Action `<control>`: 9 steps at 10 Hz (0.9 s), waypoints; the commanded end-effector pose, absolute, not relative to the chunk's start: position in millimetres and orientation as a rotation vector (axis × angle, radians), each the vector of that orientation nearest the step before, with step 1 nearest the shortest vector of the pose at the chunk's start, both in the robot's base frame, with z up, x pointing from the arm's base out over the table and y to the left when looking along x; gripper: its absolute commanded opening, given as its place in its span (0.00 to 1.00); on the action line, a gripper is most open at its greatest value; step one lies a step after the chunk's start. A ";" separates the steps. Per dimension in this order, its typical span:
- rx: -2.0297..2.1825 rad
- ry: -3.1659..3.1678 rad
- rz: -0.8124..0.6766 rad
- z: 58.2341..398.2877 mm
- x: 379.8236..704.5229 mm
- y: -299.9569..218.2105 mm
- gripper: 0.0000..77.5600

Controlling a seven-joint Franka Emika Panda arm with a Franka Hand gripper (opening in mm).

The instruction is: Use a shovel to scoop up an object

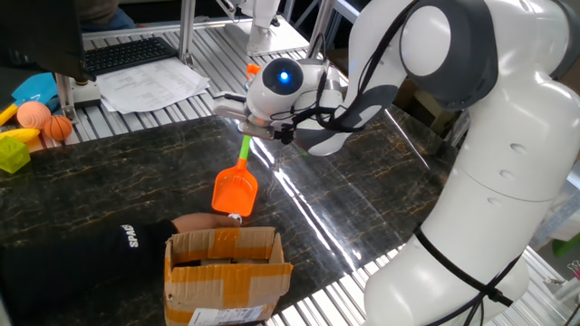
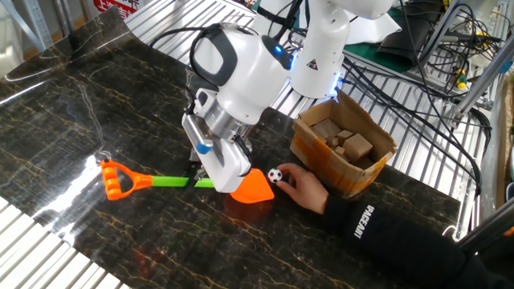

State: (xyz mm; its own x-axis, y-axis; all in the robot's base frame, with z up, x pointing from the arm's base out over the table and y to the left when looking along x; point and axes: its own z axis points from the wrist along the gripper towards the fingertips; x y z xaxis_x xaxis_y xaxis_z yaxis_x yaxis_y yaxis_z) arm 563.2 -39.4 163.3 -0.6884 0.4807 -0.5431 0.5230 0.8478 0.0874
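The shovel lies low over the dark marble table, with its orange blade [image 2: 253, 187] next to the ball, its green shaft [image 2: 165, 182] and its orange D end [image 2: 116, 180]. My gripper [image 2: 201, 178] is shut on the green shaft around its middle. The tiny black-and-white ball [image 2: 275, 176] sits at the blade's right edge, held by a person's hand [image 2: 305, 189]. In the one fixed view the blade [image 1: 235, 192] points at the hand [image 1: 204, 223], the gripper [image 1: 249, 129] holds the shaft's middle, and the ball is mostly hidden by the hand.
A cardboard box [image 2: 377, 164] with wooden blocks stands right of the ball, and shows in the one fixed view [image 1: 227, 263]. The person's black sleeve [image 2: 385, 233] lies along the table front. A peach ball [image 1: 33, 115], an orange ball [image 1: 59, 128] and a green block [image 1: 11, 154] sit far left.
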 end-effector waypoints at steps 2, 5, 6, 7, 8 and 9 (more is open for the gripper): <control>0.732 2.428 -0.103 162.5 552.4 -37.2 0.02; 0.756 2.462 -0.098 149.8 542.3 -32.2 0.02; 0.781 2.514 -0.115 148.3 540.6 -29.8 0.02; 0.801 2.564 -0.112 146.7 538.9 -26.9 0.02; 0.813 2.602 -0.108 145.0 537.3 -24.0 0.02; 0.820 2.628 -0.109 143.2 536.1 -21.5 0.02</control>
